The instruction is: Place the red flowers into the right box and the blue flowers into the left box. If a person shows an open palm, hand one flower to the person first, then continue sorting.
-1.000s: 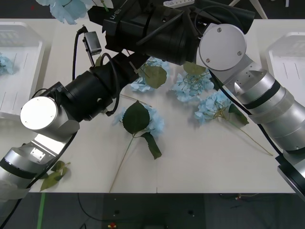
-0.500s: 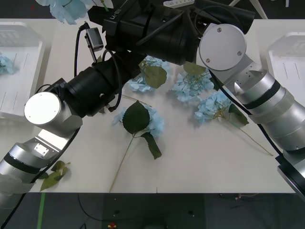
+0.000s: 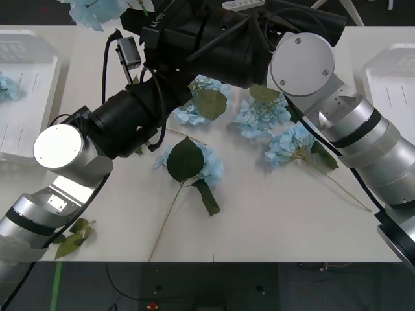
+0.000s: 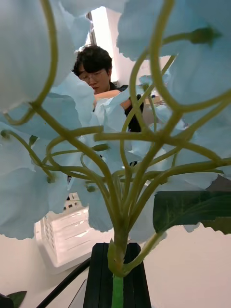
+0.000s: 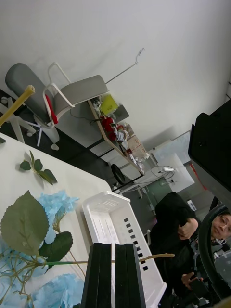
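My right arm reaches across to the table's far left, and its gripper (image 4: 118, 281) is shut on the stalk of a blue flower (image 3: 91, 10), whose pale head (image 4: 96, 120) spreads just above the black fingers. Several more blue flowers lie mid-table, one nearest me (image 3: 198, 162), the others behind (image 3: 262, 116). The left box (image 3: 29, 97) holds one blue head (image 3: 5, 87). At the right edge stands the right box (image 3: 395, 84). My left gripper (image 5: 114, 272) is shut, with a loose stalk (image 5: 154, 257) lying behind it; the right arm covers it from above. Red flowers are out of view.
A small leaf sprig (image 3: 71, 236) lies near the front left edge. A long stalk (image 3: 165, 227) runs toward the front edge. Another white tray (image 4: 72, 236) lies beyond the held flower. Someone sits beyond the table (image 4: 98, 72), with no open palm visible.
The left arm has barely moved, but its gripper has closed. The held blue flower has stayed about where it was. The flowers on the table have not moved.
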Tool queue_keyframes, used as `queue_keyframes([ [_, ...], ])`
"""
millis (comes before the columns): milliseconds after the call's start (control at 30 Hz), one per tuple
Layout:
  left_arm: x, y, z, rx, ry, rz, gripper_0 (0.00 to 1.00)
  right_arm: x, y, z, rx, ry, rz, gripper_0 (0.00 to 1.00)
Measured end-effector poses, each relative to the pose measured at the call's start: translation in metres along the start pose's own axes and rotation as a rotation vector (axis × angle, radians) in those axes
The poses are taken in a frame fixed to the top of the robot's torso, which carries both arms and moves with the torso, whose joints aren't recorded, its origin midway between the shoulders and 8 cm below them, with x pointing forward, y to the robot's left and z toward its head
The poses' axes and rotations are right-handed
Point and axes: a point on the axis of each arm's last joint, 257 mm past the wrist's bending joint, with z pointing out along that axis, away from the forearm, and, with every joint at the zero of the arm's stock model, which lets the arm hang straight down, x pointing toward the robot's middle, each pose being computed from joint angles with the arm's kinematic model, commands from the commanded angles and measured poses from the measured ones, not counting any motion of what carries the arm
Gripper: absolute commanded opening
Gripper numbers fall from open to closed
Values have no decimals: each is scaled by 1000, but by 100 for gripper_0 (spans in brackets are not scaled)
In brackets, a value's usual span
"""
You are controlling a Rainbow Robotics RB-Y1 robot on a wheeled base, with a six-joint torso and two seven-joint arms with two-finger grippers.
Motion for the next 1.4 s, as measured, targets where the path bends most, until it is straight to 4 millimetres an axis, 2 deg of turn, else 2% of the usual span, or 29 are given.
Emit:
queue_keyframes([
  [33,0,0,0,0,-1,0,0,0,0,0,0,0,0,79],
  [67,-1,0,0,-1,-2,0,0,0,0,0,0,0,-1,94],
  [100,-1,1,0,-3,-5,0,0,0,0,0,1,1,-2,98],
  [433,-11,12,-5,-34,-22,20,0,0,0,0,1,1,-3,100],
  [533,-23,27,-15,-76,-28,63,0,0,0,0,0,0,-1,100],
  [633,-39,54,-35,-143,-2,143,0,-1,1,-1,-6,-3,14,100],
  [733,-61,93,-64,-238,45,242,0,0,3,-3,-21,1,40,100],
  [833,-91,136,-101,-357,86,336,0,5,5,-10,-49,26,70,100],
  [1000,-147,194,-163,-540,132,453,0,28,6,-33,-111,140,67,100],
  [1133,-179,223,-211,-648,216,506,0,39,-9,-60,-121,228,45,100],
  [1233,-200,237,-246,-707,289,502,0,48,-23,-83,-109,305,81,100],
  [1400,-241,257,-315,-839,363,494,0,71,-42,-137,-78,501,209,100],
])
